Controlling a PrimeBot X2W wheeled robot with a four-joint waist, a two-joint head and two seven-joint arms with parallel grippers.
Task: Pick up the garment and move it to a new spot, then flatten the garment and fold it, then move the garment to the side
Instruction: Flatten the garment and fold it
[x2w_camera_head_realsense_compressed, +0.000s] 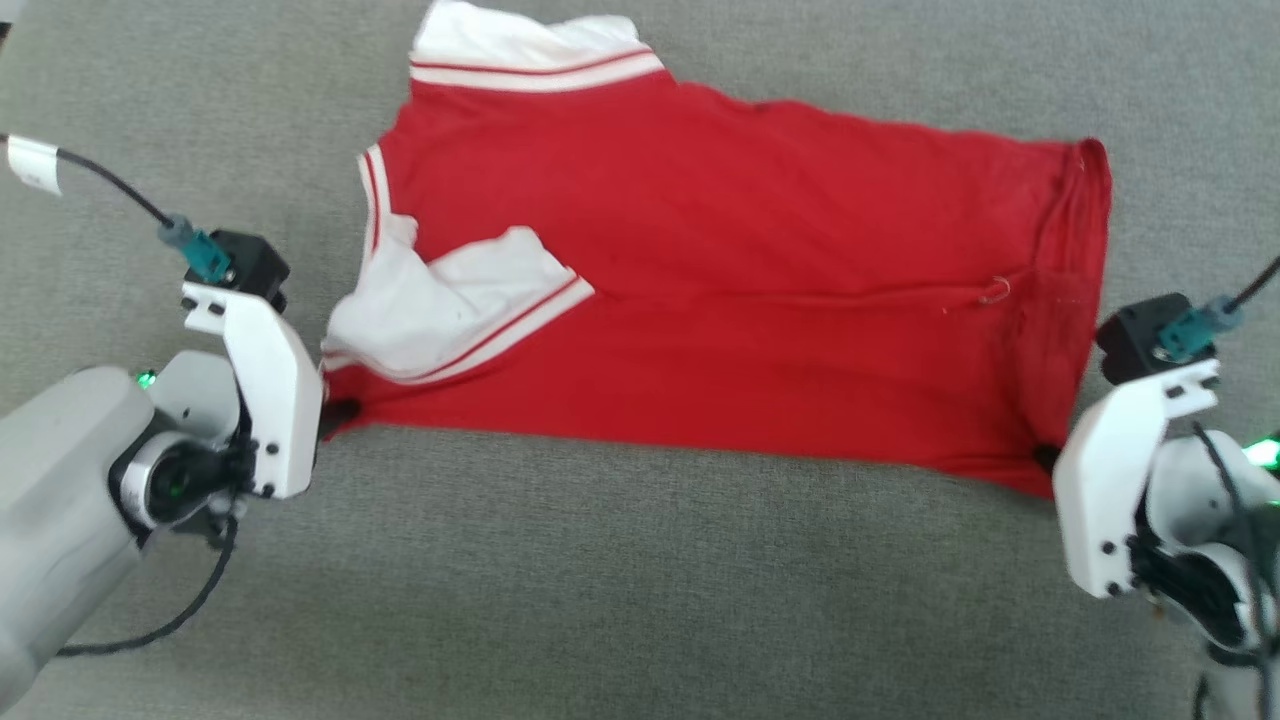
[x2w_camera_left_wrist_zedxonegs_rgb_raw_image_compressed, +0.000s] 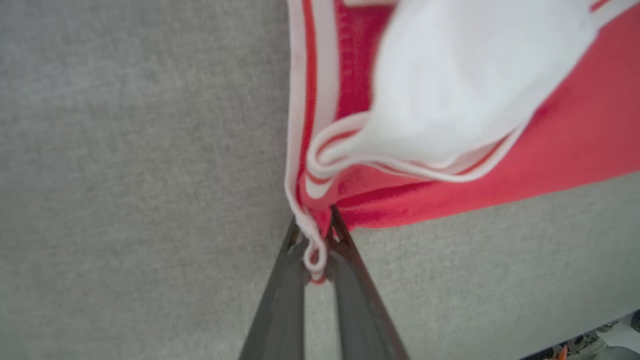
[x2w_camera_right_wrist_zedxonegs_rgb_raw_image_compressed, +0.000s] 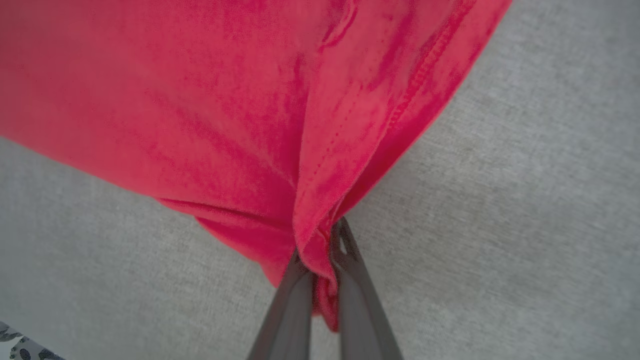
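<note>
Two corners of the red jersey shirt with white striped-trim sleeves (x2w_camera_head_realsense_compressed: 720, 270) are pinched: my left end effector (x2w_camera_head_realsense_compressed: 335, 412) clamps the striped edge, my right end effector (x2w_camera_head_realsense_compressed: 1045, 458) the red hem corner. It lies spread across the grey fabric surface (x2w_camera_head_realsense_compressed: 640, 580).

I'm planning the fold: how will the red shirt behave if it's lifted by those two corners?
Probably floppy: the garment bunches into creases where the left end effector and right end effector pinch it. Likely light, as the fabric looks thin. The white sleeve lies folded over, so it may flop.
</note>
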